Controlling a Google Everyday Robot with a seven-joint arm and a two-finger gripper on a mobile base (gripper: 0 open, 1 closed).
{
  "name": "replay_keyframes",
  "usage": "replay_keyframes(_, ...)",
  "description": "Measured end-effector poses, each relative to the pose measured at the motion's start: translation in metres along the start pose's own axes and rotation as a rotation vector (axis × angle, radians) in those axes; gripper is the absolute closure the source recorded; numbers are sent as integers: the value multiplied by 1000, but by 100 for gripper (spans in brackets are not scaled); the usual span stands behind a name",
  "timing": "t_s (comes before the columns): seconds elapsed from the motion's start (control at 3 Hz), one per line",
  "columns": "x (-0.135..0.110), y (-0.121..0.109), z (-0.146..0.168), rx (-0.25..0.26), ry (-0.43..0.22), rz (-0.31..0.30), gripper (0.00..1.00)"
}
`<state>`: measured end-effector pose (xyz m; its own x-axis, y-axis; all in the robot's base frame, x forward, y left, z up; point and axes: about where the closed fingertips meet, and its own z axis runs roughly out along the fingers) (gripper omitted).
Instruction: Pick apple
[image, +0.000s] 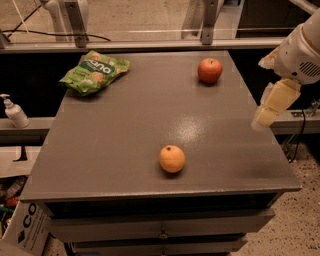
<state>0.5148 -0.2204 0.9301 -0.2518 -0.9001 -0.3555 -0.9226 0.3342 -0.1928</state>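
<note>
One small round red apple (210, 70) sat near the far right corner of the grey worktop (125, 150), well apart from the tool (269, 107), which hung beyond the worktop's right edge. It was released, not clenched. I judged it best to approach the apple from above, clear of the one plain orange fruit (172, 158). Also counted: one green snack bag (94, 71), one white pump bottle (15, 112).

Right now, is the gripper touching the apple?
No, the gripper hangs off the right edge of the table, apart from the apple sitting near its far right corner.
</note>
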Motion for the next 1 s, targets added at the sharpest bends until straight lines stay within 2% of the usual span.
replay_keyframes(0.33, -6, -22, 16, -1, -62, 42, 0)
replay_keyframes(1.0, -14, -64, 31, -5, -306, 148, 0)
